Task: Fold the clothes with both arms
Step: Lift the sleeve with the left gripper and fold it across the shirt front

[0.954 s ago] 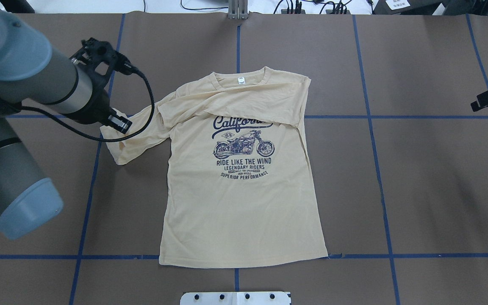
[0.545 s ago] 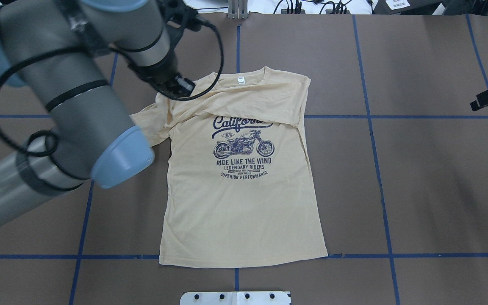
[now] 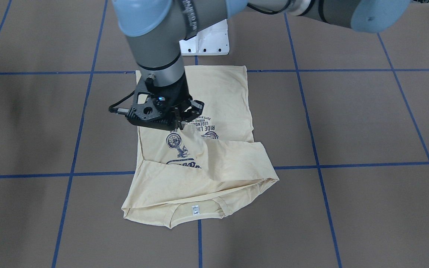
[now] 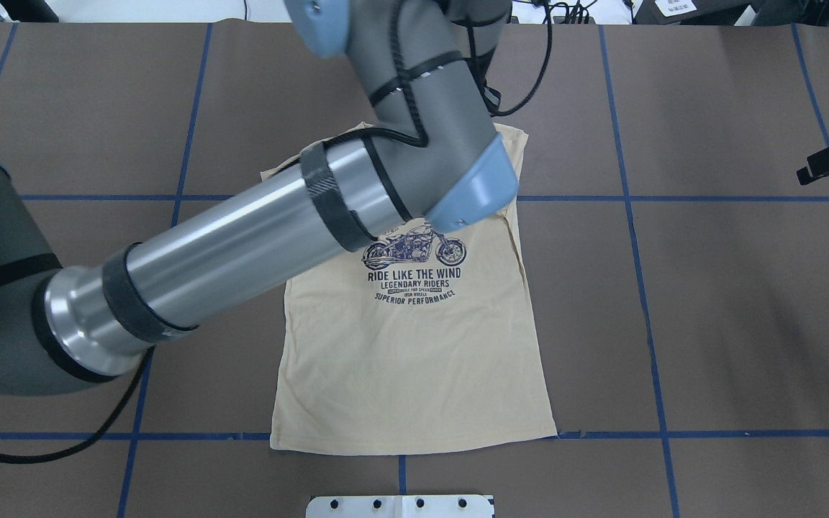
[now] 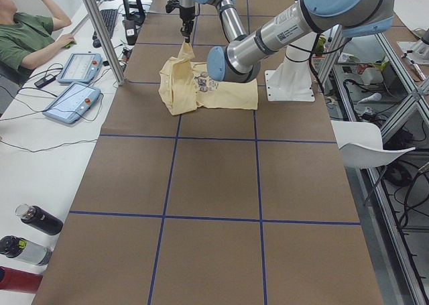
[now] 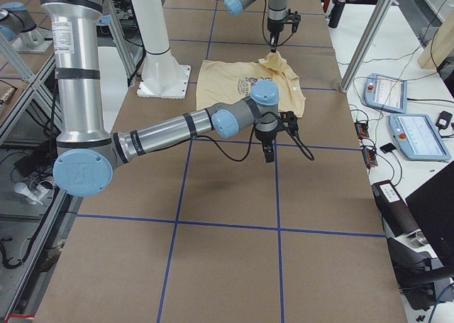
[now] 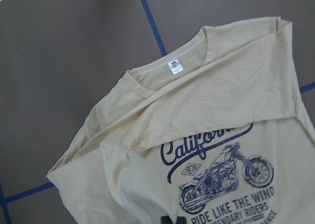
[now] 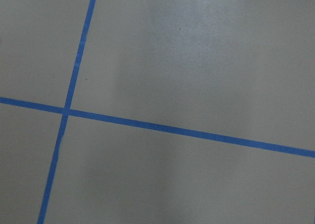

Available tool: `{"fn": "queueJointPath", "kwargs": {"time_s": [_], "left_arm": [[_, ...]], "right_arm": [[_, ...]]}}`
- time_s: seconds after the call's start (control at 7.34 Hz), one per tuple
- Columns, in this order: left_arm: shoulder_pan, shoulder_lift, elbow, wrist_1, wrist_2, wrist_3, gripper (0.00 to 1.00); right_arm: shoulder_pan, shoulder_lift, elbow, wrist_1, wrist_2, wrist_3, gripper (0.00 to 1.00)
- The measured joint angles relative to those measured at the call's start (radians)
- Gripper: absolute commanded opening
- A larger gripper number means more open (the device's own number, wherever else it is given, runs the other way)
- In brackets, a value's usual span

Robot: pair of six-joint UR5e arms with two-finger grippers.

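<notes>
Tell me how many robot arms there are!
2 on this robot. The left arm stretches across the yellow shirt. The right arm reaches out over the brown table, away from the shirt. Part of another arm shows in the background.

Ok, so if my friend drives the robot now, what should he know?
The left gripper pinches one sleeve, raised above the print on the cream shirt.
The right gripper hangs over bare table, off the shirt, holding nothing; open or shut, I can't tell.
Done: the other sleeve lies folded across the chest.
Left to do: lay this sleeve down, then fold the body.
</notes>
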State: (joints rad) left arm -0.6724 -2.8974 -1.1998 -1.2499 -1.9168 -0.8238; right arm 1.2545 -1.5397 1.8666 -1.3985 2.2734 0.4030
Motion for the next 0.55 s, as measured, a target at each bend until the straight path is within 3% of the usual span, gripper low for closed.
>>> {"fn": "queueJointPath", "kwargs": {"time_s": [0.14, 0.55], "left_arm": [[0.038, -0.029, 0.071, -0.052, 0.023, -0.069, 0.99], [0.105, -0.074, 0.202, -0.264, 0.081, -0.323, 1.00]], "right_arm": [[-0.001, 0.002, 0.000, 0.000, 0.000, 0.000, 1.00], [-0.001, 0.004, 0.000, 0.000, 0.000, 0.002, 1.00]]}}
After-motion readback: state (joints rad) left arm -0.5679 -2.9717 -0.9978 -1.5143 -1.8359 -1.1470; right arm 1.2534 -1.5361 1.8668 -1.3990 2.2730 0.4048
